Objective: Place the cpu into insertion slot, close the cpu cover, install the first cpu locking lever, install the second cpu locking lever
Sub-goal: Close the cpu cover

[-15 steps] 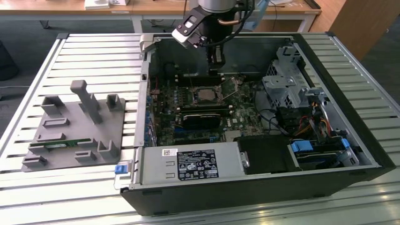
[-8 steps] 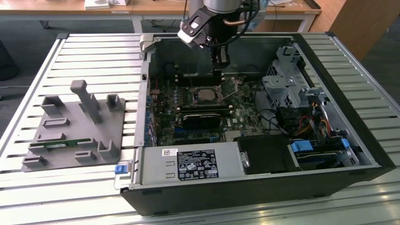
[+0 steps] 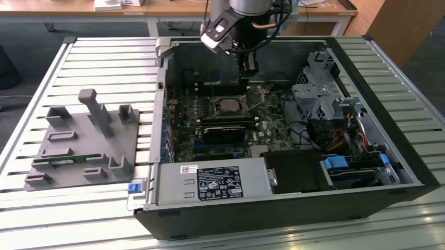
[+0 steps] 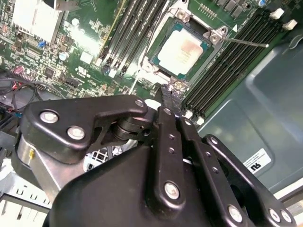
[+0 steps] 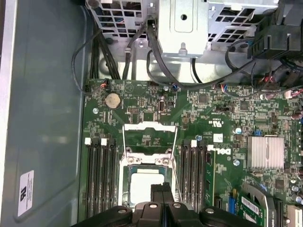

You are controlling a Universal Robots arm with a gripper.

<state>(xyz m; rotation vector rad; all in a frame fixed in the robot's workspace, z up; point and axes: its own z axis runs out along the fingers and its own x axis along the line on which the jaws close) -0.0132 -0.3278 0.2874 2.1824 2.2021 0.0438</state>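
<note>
Gripper (image 4: pixel 171 96) pinched narrow, holding nothing, tips just beside the socket corner, prob. to act as 1 slim pusher. The cpu (image 4: pixel 182 52) already lies flat in its slot on the motherboard (image 4: pixel 61 56).

— gripper (image 4: pixel 170 97): matte black, made of flat linked bars, with a round silver screw head at every joint.
— agreed. glossy black housing under the links, and a bare metal bracket (image 4: pixel 42 165) off to one side.
— in the exterior view, a silver-grey arm (image 3: pixel 247 6) above, with a white-and-black block (image 3: pixel 215 34) bolted on at the wrist and cables looping alongside.
— and slim black fingers (image 5: pixel 156 193), dark right to the tips.
</note>
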